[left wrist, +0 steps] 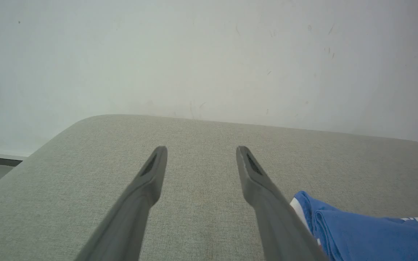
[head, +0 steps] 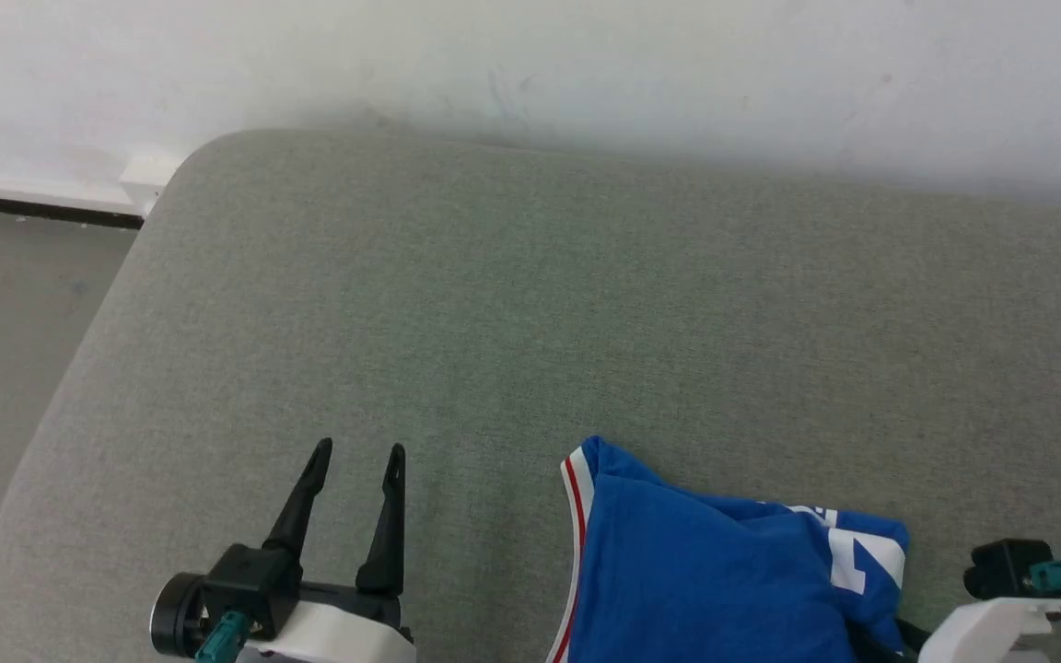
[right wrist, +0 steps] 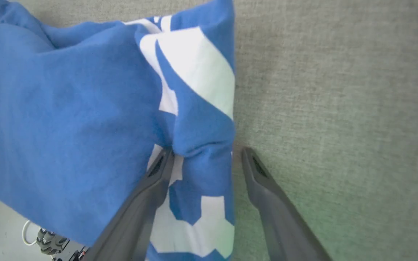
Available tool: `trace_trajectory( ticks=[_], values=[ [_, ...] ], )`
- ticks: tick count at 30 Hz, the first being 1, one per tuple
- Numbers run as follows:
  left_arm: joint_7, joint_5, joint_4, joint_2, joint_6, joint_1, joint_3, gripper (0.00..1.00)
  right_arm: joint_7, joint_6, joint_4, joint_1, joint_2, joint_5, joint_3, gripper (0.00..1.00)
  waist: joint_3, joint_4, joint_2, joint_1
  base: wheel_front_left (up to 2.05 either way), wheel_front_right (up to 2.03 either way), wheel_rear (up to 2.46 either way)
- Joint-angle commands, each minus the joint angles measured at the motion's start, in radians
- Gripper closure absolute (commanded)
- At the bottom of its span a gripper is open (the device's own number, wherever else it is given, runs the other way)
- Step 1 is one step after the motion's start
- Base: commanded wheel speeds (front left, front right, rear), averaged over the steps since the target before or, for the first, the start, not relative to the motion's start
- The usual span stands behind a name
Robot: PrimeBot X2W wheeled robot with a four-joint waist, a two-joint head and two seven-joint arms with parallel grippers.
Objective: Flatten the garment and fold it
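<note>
The left gripper [head: 358, 449] stands open over the grey cushion [head: 586, 304], the garment [head: 705, 580] lying folded just beside its right finger. The right gripper [right wrist: 208, 151] gapes too, a blue-and-white fold between its jaws, unclamped.

garment [head: 705, 580] lies on the padded worktop [head: 494, 276], at its near edge, right of centre. left gripper [head: 360, 449] sits over the worktop just left of the garment, not touching it, jaws pointing toward the wall [head: 586, 64] behind the worktop. right gripper [right wrist: 207, 151] is at the garment's right edge, with a fold of it between the jaws. floor [head: 5, 304] lies left of the worktop.
</note>
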Motion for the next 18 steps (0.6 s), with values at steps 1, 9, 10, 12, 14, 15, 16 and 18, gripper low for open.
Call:
trace_trajectory(
  ticks=[1,9,10,12,14,15,16,18],
  values=[
    [-0.005,0.006,0.002,-0.002,-0.002,-0.021,-0.002,0.00,0.017,-0.001,0.024,-0.022,0.020,0.018,0.013,0.00,0.015,0.017,-0.0001,-0.0001,0.00,0.00,0.00],
    [-0.005,0.011,0.003,-0.002,-0.001,-0.032,-0.009,0.00,0.020,-0.001,0.104,-0.069,0.023,0.031,0.115,1.00,0.025,0.037,-0.0001,-0.0001,0.00,0.00,0.00],
    [-0.005,0.011,0.004,-0.002,0.000,-0.033,-0.012,0.00,0.008,-0.001,0.108,-0.078,0.016,0.023,0.126,1.00,0.024,0.034,-0.0001,-0.0001,0.00,0.00,0.00],
    [-0.005,0.009,0.005,-0.002,0.001,-0.031,-0.019,0.00,-0.024,-0.001,0.112,-0.102,-0.003,-0.005,0.140,1.00,0.017,0.022,-0.0001,-0.0001,0.00,0.00,0.00],
    [-0.005,0.007,0.006,-0.002,0.003,-0.027,-0.025,0.00,-0.048,-0.001,0.112,-0.129,-0.032,-0.040,0.159,1.00,0.008,-0.001,-0.0001,-0.0001,0.00,0.00,0.00],
    [-0.005,0.005,0.005,-0.002,0.005,-0.025,-0.026,0.00,-0.057,-0.001,0.108,-0.148,-0.052,-0.065,0.171,1.00,0.004,-0.020,-0.0001,-0.0001,0.00,0.00,0.00],
    [-0.005,0.003,0.005,-0.002,0.006,-0.024,-0.030,0.00,-0.066,-0.001,0.104,-0.167,-0.078,-0.095,0.181,1.00,0.002,-0.038,-0.0001,-0.0001,0.00,0.00,0.00],
    [-0.005,0.008,0.005,-0.002,0.004,-0.026,-0.044,0.00,-0.076,-0.001,0.095,-0.211,-0.133,-0.151,0.208,1.00,0.003,-0.082,-0.0001,-0.0001,0.00,0.00,0.00]
  ],
)
